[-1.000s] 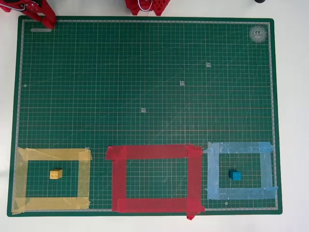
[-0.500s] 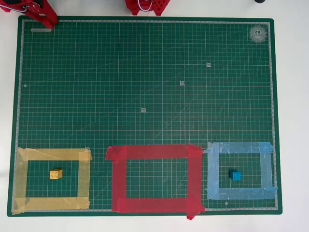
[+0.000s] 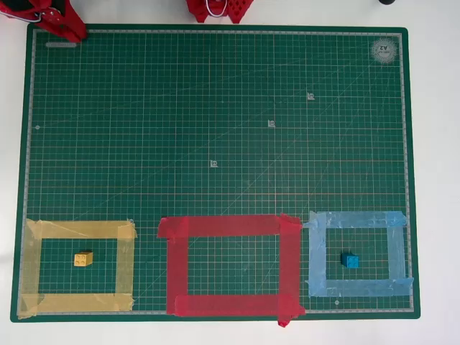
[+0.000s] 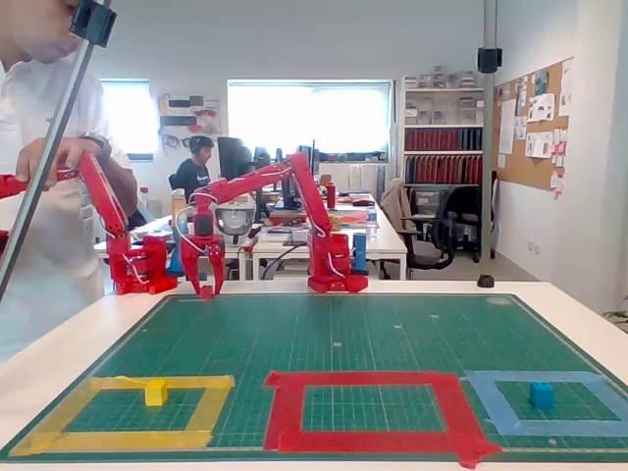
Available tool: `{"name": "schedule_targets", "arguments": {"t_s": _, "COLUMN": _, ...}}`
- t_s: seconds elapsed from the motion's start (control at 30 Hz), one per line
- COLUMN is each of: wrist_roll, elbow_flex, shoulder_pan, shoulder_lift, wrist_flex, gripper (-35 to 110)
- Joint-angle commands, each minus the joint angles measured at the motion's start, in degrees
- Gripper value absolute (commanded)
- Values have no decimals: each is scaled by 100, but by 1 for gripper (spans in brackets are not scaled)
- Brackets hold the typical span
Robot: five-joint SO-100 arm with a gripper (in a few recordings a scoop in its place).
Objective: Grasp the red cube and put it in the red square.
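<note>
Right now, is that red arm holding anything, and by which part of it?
It has something between its jaws. The gripper hangs near the far left corner of the green mat, a small red block between its jaws.

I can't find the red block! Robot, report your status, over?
Gripper pointing down at the mat's far edge, red block between the jaws. Red square holds nothing inside. Yellow cube and blue cube sit in their own outlines, not in the way.
</note>
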Motion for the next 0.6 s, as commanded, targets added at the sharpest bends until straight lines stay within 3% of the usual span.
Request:
{"name": "schedule_targets", "arguments": {"t_s": 0.0, "wrist_roll": -123, "elbow_flex": -246, "shoulder_pan": 26, "shoulder_lift": 158, "wrist_flex": 9, "gripper": 15}}
{"name": "schedule_targets", "arguments": {"t_s": 0.13, "wrist_roll": -123, "elbow_flex": -246, "shoulder_pan": 9, "shoulder_lift": 149, "wrist_flex": 9, "gripper": 13}}
{"name": "schedule_targets", "arguments": {"t_s": 0.23, "wrist_roll": -123, "elbow_flex": -246, "shoulder_pan": 0, "shoulder_lift": 149, "wrist_flex": 0, "gripper": -1}}
{"name": "schedule_targets", "arguments": {"t_s": 0.57, "wrist_roll": -123, "elbow_flex": -220, "shoulder_pan": -18, "shoulder_lift": 149, "wrist_flex": -35, "gripper": -1}}
